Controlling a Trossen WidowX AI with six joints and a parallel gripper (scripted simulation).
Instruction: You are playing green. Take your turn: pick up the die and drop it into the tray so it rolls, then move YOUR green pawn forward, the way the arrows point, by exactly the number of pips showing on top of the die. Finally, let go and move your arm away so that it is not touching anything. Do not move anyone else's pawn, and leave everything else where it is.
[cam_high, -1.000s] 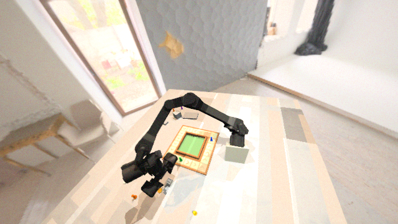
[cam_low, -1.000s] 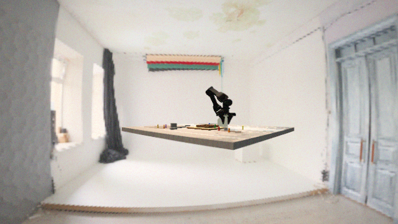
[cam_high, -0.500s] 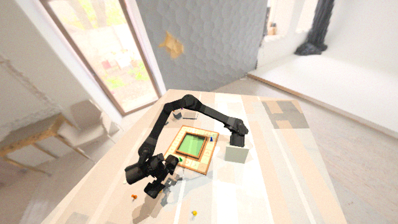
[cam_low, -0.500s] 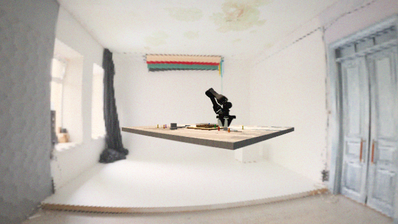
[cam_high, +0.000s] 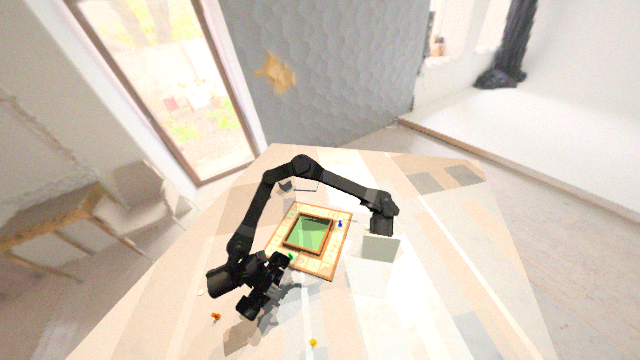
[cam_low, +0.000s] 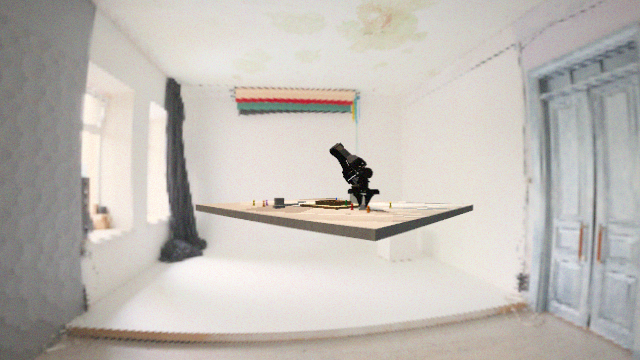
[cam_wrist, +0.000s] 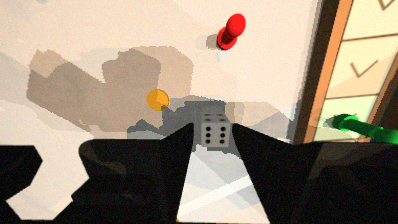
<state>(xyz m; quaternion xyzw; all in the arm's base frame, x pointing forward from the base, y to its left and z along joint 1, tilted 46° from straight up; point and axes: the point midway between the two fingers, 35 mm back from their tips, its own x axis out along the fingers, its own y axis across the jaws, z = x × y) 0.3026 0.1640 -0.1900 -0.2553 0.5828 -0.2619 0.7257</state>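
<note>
The die (cam_wrist: 215, 134) is on the surface (cam_high: 400, 325) (cam_low: 300, 212) (cam_wrist: 270, 65), between the two tips of the hand (cam_high: 271, 290) (cam_low: 363, 204) (cam_wrist: 212, 127). The tips are apart, and a gap can be seen on one side of the die. The die is not being held yet.

The die looks small, light and hard, with flat sides. It should not squash or break easily, but it could slip or twist if only a corner is pinched. It should be held by two flat sides across from each other, low down and in the middle. A soft squeeze should be enough.

Near the die, in the wrist view, there is a yellow-orange round thing (cam_wrist: 157, 100) on one side. The red pawn (cam_low: 352, 206) (cam_wrist: 231, 31) stands beyond the die. Both should be left alone.

On the other side of the die is the board (cam_high: 340, 255) (cam_wrist: 327, 60), with the green pawn (cam_high: 290, 256) (cam_wrist: 345, 122) on it. Farther from the die is the tray (cam_high: 292, 229) (cam_low: 331, 202) (cam_wrist: 389, 107), set inside the ring of squares. It has a wooden rim and a green floor, and no die or pawn can be seen in it. The blue pawn (cam_high: 340, 223) is on the board past the tray, well apart from the die. The pips will only count after the die has been rolled in the tray.
</note>
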